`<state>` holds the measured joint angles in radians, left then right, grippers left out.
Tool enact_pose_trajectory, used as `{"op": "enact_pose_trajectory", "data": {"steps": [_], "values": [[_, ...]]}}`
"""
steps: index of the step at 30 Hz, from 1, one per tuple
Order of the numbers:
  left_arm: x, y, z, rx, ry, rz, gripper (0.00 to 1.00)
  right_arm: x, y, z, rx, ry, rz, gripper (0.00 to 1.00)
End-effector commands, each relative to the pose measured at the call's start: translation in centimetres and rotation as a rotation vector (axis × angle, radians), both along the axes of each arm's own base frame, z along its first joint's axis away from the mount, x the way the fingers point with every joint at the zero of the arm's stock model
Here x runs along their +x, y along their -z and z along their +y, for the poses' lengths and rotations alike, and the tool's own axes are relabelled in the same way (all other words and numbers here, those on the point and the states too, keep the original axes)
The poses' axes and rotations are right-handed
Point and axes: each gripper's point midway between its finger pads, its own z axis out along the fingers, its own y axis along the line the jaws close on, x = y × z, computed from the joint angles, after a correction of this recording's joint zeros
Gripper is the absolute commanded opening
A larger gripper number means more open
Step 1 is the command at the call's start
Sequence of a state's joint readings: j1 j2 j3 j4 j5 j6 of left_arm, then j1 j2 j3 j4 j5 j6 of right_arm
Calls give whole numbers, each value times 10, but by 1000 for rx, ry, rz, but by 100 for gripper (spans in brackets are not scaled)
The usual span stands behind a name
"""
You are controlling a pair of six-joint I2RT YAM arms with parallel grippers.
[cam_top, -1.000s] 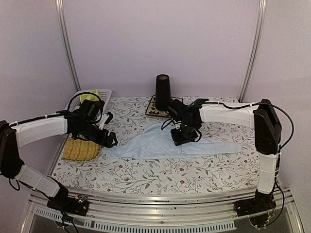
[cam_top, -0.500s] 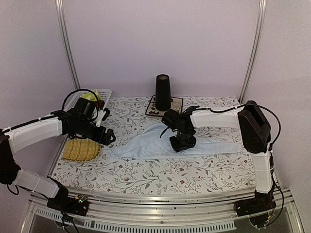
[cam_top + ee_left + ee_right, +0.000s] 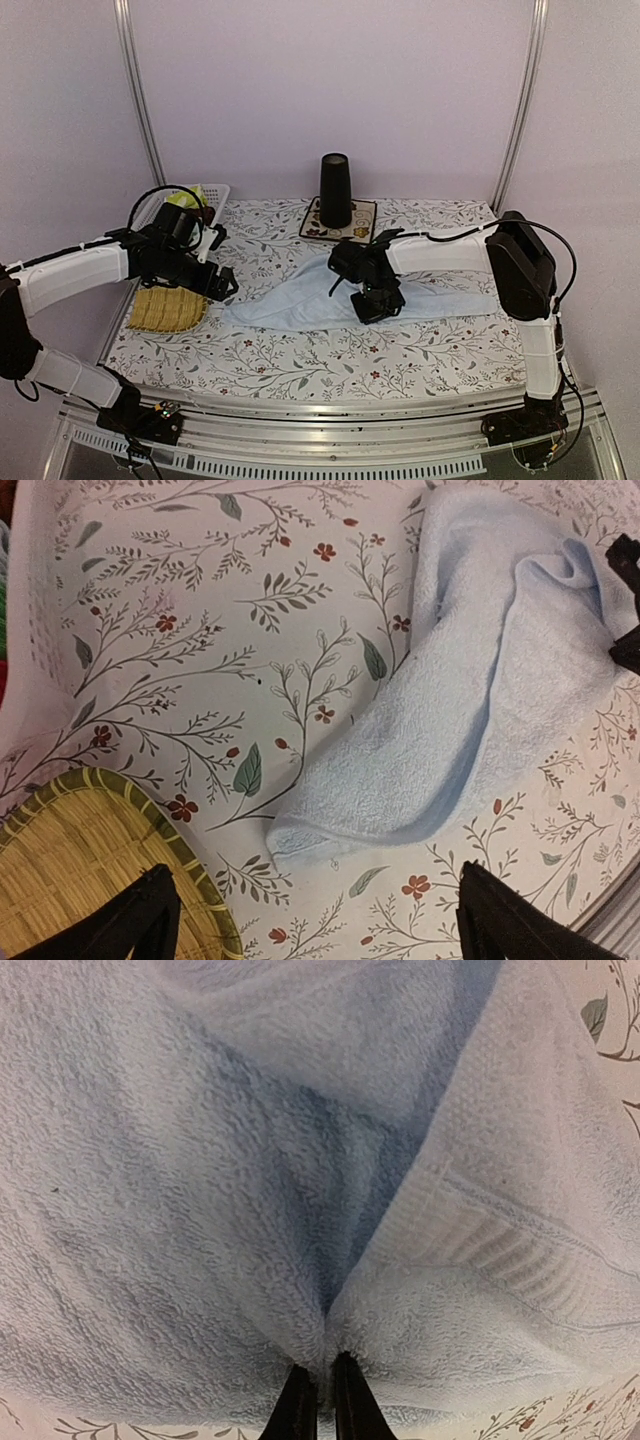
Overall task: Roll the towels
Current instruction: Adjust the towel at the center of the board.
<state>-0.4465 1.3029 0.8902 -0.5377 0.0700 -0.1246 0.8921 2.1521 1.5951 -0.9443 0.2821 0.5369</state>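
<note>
The light blue towel [image 3: 290,305] lies stretched across the middle of the flowered tablecloth, loosely folded lengthwise. My right gripper [image 3: 378,303] presses down on its middle, shut on a pinched ridge of the towel [image 3: 200,1160], with the cloth bunched between the tips of the right gripper [image 3: 320,1385]. My left gripper [image 3: 225,287] hovers open over the towel's left end. In the left wrist view the towel's rounded corner [image 3: 330,830] lies just ahead of the wide-apart left gripper [image 3: 320,925]. A yellow-green towel [image 3: 188,198] peeks from the basket at the back left, mostly hidden by my left arm.
A woven straw tray [image 3: 165,312] lies at the left edge, its rim [image 3: 120,785] beside my left finger. A tall black cup [image 3: 335,188] stands on a flowered mat [image 3: 362,212] at the back. A white basket [image 3: 215,195] sits at the back left.
My right gripper has lowered onto the towel and closed, pinching up a fold. The left arm shifted slightly, its gripper still open.
</note>
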Motion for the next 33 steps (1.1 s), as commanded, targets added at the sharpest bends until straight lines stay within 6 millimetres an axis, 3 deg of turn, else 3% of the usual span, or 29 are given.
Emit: {"op": "enact_pose_trajectory", "data": {"steps": [1,4,6,7,14,23,33], "values": [[-3,3,0,-16,-1,9,97,-2,-4,-22,-87,27,-28,5],[-3,2,-2,-21,6,9,97,3,-14,-16,-57,27,-52,5],[-3,2,-3,-25,9,10,97,4,-21,-11,-24,9,-57,28],[-3,1,-3,-27,11,10,97,3,-25,-10,-15,7,-61,33],[-9,8,-6,-38,33,37,97,2,-39,-14,-7,-10,-77,34],[-10,11,-11,-54,46,47,97,6,-20,-20,-75,-101,-54,34],[-10,14,-10,-50,42,54,97,12,-11,-6,-43,-133,-39,32]]}}
